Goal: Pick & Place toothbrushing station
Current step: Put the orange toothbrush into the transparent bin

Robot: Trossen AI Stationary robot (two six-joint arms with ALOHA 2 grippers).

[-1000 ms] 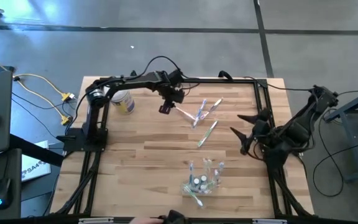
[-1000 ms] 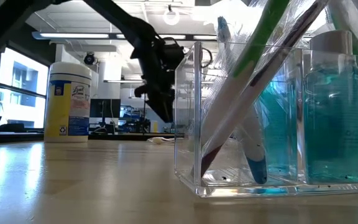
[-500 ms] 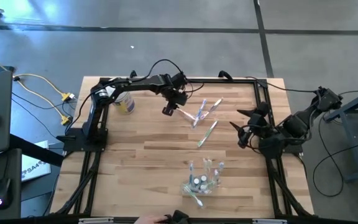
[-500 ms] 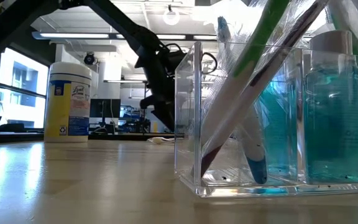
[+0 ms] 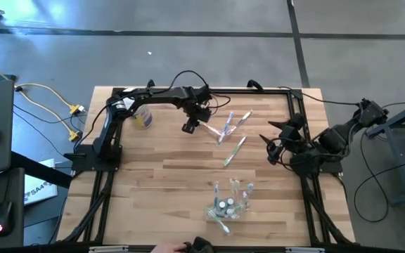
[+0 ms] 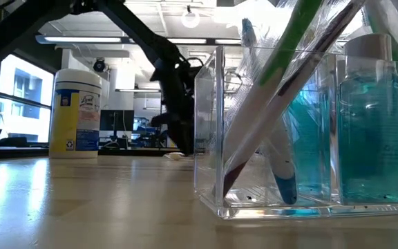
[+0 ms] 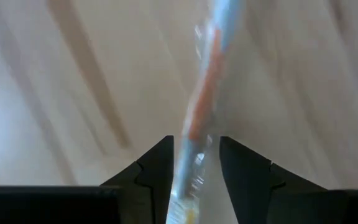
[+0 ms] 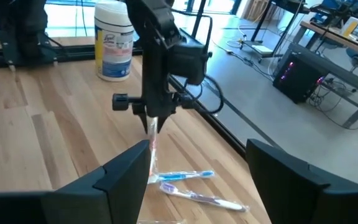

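Left hand point(image 5: 190, 126): you have it at the worktop's point(image 5: 174, 183) 12 o'clock, fingers point(image 7: 149, 173) part open around a wrapped toothbrush point(image 7: 199, 124).
Right hand point(image 5: 267, 144): it waits at 3 o'clock, fingers spread apart.
Loose toothbrushes point(image 5: 232, 131): just right of your left hand.
Clear holder point(image 5: 228, 206): at 6 o'clock, toothbrushes standing inside.
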